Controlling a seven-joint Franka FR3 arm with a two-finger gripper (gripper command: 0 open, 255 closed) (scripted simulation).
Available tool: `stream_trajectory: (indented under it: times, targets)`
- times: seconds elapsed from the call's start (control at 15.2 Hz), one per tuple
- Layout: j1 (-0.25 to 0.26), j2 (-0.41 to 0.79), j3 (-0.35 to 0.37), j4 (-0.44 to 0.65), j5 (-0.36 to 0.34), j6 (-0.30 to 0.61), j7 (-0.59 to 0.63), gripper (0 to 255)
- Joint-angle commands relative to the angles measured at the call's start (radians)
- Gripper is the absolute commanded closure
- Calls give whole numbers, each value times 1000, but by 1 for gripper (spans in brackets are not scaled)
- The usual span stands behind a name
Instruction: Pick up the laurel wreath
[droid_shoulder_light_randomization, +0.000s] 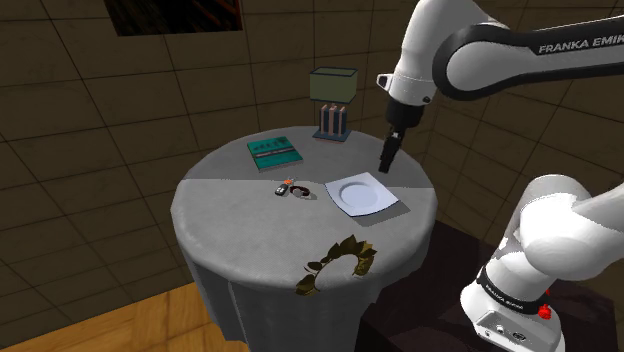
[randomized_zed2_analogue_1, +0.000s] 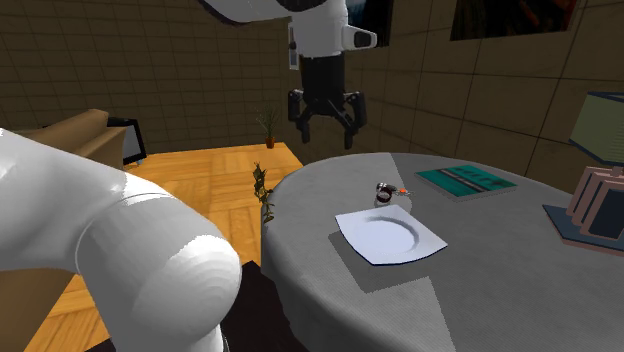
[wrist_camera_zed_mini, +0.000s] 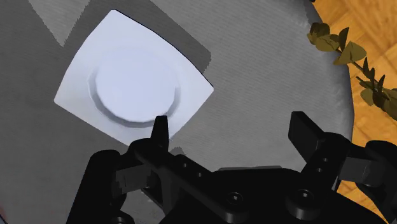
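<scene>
**Operator:** Where is the laurel wreath?

**Spotter:** Your laurel wreath (droid_shoulder_light_randomization: 347, 248) sits at the rim of the round grey table (droid_shoulder_light_randomization: 215, 200), well apart from the white square plate (droid_shoulder_light_randomization: 362, 193). In the shoulder view you find it below the plate, toward the picture's lower edge. Part of it rests on the tabletop and part hangs past the rim, down the cloth. Its leaves are olive-brown. In the second exterior view the wreath (randomized_zed2_analogue_1: 261, 186) pokes up at the table's edge, left of the plate (randomized_zed2_analogue_1: 390, 237), with the wood floor (randomized_zed2_analogue_1: 190, 180) behind it.

**Operator:** And the gripper?

**Spotter:** Your gripper (droid_shoulder_light_randomization: 387, 160) hangs in the air over the table, and in the shoulder view it shows just above the plate's upper right corner. It touches nothing. From the second exterior view you see the gripper (randomized_zed2_analogue_1: 325, 128) with its jaws spread wide and nothing between them. In the wrist view the fingers (wrist_camera_zed_mini: 159, 130) stand apart, with the plate (wrist_camera_zed_mini: 130, 83) lying ahead of them. The wreath (wrist_camera_zed_mini: 347, 51) is off to the plate's other side, its leaves reaching out over the floor (wrist_camera_zed_mini: 375, 19).

**Operator:** What else is near the plate?

**Spotter:** In the shoulder view, a small dark object (droid_shoulder_light_randomization: 293, 189) with an orange bit lies just beside the plate's left edge. A green flat box (droid_shoulder_light_randomization: 275, 152) lies farther up and left of the plate. A lamp (droid_shoulder_light_randomization: 333, 85) with a green shade stands above the plate, near the far rim.
</scene>
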Motion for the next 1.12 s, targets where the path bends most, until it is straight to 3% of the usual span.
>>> stream_trajectory:
  times: [0.0,0.79,1.06]
  targets:
    - [36,-20,14,-52,39,43,0,0]
    - [297,3,114,-275,293,369,-21,0]
    - [314,31,122,-309,316,433,-32,0]
